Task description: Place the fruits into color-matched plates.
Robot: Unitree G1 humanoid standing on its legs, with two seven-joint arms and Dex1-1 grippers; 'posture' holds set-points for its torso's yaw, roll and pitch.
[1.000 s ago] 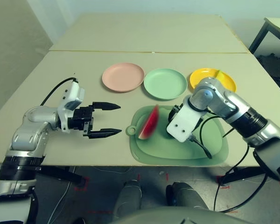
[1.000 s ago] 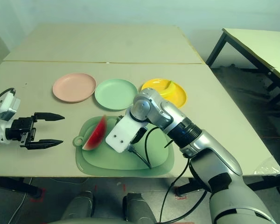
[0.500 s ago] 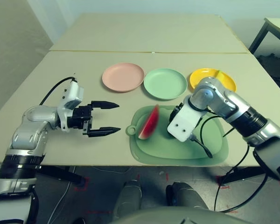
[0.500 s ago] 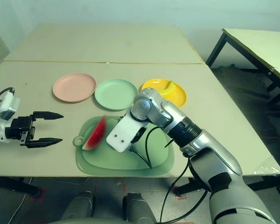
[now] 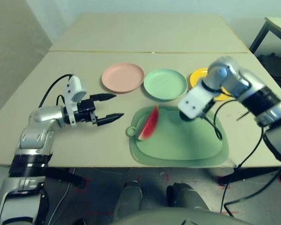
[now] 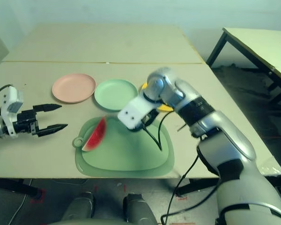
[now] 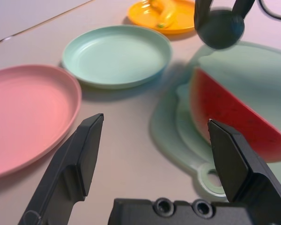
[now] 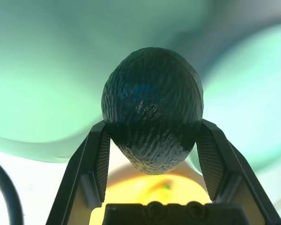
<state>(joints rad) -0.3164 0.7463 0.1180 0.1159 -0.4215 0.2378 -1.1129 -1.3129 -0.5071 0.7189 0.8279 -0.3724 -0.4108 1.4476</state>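
My right gripper is clamped on the dark green avocado, its two black fingers pressed against either side of the pebbled skin, and I hold it raised above the far edge of the large green mat, just beside the mint green plate and the yellow plate. From my left wrist camera the avocado hangs clear of the mat with the fingers gripping it from above. My left gripper is spread wide with nothing between its fingers; it hovers over the bare beige table to the left of the mat, pointing toward the mat's ring tab. The watermelon wedge stands on its green rind at the left end of the mat, red face showing, near the tab and apart from both of my grippers. The banana lies in the yellow plate, which my right arm partly covers in the head views. The pink plate sits at the left of the row of three, the mint green one in the middle and the yellow one on the right, all just beyond the mat; the pink and mint green plates hold nothing. A black cable trails from my right wrist across the mat.
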